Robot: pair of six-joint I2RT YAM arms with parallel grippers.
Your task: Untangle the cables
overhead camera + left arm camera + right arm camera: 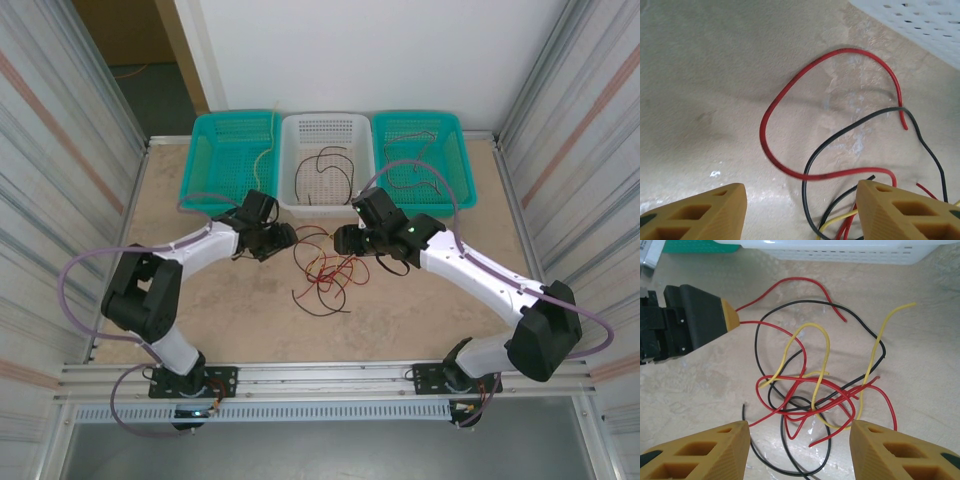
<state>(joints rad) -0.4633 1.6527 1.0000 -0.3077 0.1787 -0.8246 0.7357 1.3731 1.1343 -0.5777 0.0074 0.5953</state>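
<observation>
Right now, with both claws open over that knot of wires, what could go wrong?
The right gripper hangs open over the tangle, where red, black and yellow cables cross repeatedly; closing there might pinch several, and pulling could tighten it. The left gripper is open by a red cable that a black cable crosses, so lifting one may drag the other. The grippers are close and could bump.

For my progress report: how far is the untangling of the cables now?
Done: a few cables lie sorted in the left basket, white basket and right basket. In hand: nothing; the left tool and right tool are open at the knot. Left: its red, black and yellow cables, crossed on the table.
</observation>
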